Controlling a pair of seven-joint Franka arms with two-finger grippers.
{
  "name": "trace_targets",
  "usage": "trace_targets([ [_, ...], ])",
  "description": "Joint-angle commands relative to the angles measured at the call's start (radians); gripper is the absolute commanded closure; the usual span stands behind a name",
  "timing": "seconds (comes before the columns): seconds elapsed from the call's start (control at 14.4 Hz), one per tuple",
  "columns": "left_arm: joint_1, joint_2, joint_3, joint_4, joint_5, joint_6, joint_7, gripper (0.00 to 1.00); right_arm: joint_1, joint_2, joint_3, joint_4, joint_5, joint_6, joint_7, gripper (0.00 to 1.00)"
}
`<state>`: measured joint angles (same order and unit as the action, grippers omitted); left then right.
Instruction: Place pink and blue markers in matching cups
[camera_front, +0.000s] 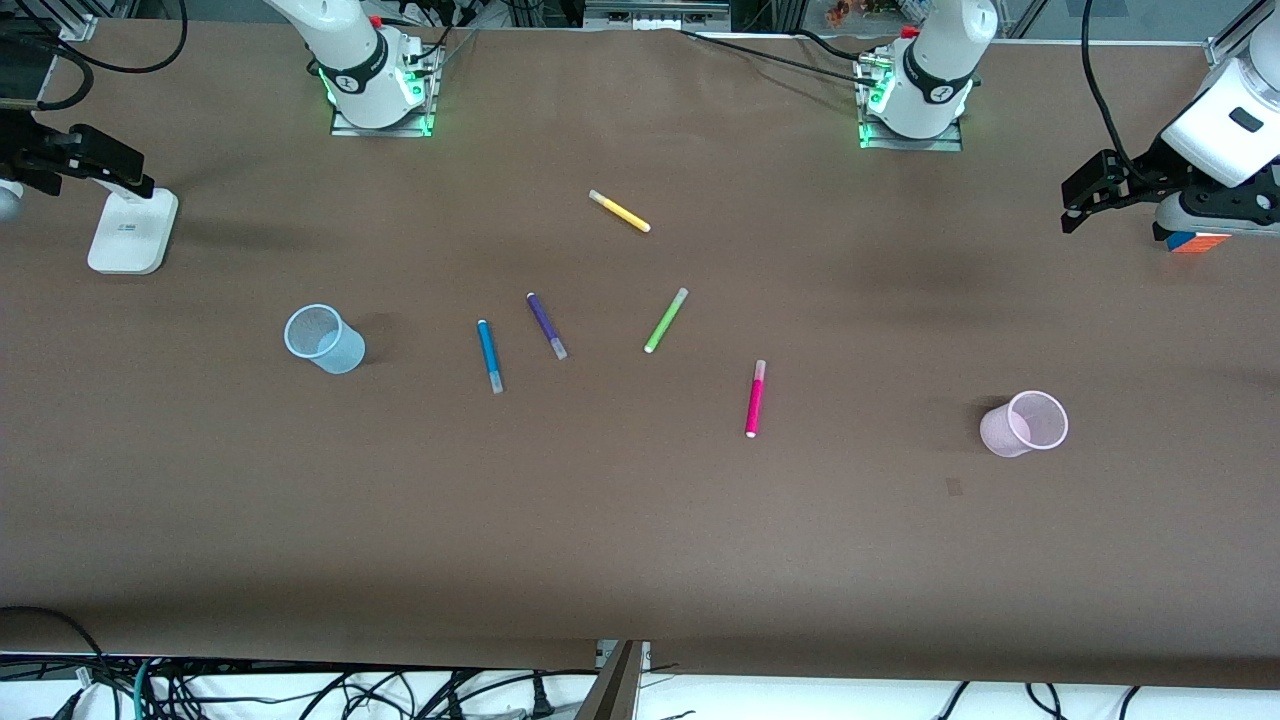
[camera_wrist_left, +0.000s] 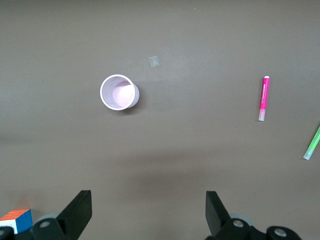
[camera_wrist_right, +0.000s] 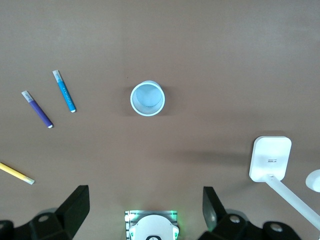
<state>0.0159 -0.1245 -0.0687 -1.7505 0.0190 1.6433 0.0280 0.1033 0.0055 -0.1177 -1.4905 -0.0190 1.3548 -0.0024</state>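
My left gripper (camera_wrist_left: 145, 212) hangs high over the left arm's end of the table, fingers spread wide with nothing between them. It is over bare brown table (camera_front: 640, 560), with a colourful cube (camera_front: 1196, 241) just beside it. My right gripper (camera_wrist_right: 142, 212) hangs the same way over the right arm's end, also released and empty, above a white stand (camera_front: 130, 232). Neither has started on anything.

Below the left gripper the pink cup (camera_front: 1024, 424) stands upright, open and empty. The pink marker (camera_front: 755, 398) lies flat, well apart from that cup toward the middle of the table, with the green marker (camera_front: 665, 320) near it and farther from the front camera. Below the right gripper the blue cup (camera_front: 324, 339) stands upright and empty too. The blue marker (camera_front: 489, 355) lies flat between it and the middle, and the purple marker (camera_front: 546, 325) lies just beside it, not touching. A yellow marker (camera_front: 619, 211) sits apart, closer to the arm bases.

I think the risks are these. The blue and purple markers lie close, so my open fingers coming down could nudge the purple one or pinch it instead. The markers are slim and round, so a grip off the middle could roll one away or leave it tilted. The cups look light and are shorter than a marker, so a marker dropped at a slant, or a bump on the rim, could tip one over.
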Motion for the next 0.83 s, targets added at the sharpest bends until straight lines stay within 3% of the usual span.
trace_targets([
  [0.0, 0.012, -0.004, -0.010, -0.003, 0.013, 0.006, 0.015, 0.00, -0.011, 0.005, 0.010, 0.021, -0.007, -0.017, -0.014, 0.00],
  [0.42, 0.012, -0.004, -0.010, -0.003, 0.013, 0.006, 0.015, 0.00, 0.018, 0.068, 0.027, 0.029, -0.001, 0.006, -0.005, 0.00],
  [0.77, 0.009, 0.009, -0.010, 0.002, 0.013, -0.002, 0.026, 0.00, 0.127, 0.249, 0.033, 0.027, -0.003, 0.106, -0.007, 0.00],
])
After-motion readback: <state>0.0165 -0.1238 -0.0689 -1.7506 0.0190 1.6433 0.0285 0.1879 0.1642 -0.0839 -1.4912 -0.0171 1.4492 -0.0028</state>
